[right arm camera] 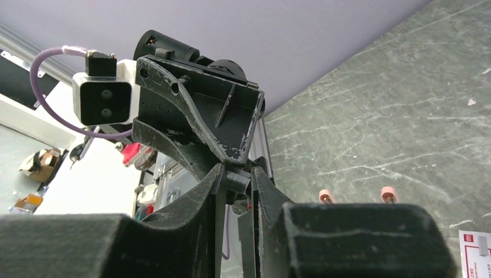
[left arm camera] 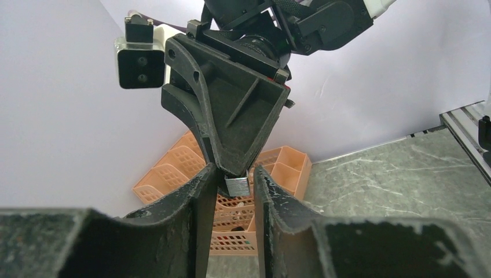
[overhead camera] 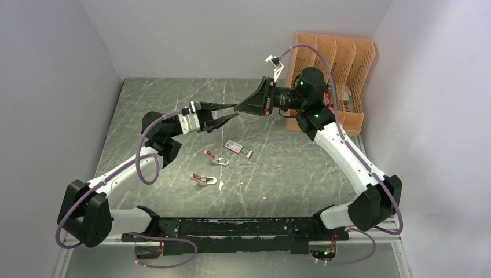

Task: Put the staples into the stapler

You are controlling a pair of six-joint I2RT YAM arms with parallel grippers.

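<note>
We see the staple strip (left arm camera: 237,185) mid-air over the desk's (overhead camera: 289,174) far middle, pinched by right pincer (right arm camera: 237,171), with left pincer (left arm camera: 234,174) closing around it; we judge it light, brittle, slippery: hold flat sides.

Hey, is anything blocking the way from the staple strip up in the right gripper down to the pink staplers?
Nothing visible does. The staple strip sits in the right gripper tips, flanked by the left gripper, in mid-air. Both staplers lie uncovered on the table.
</note>
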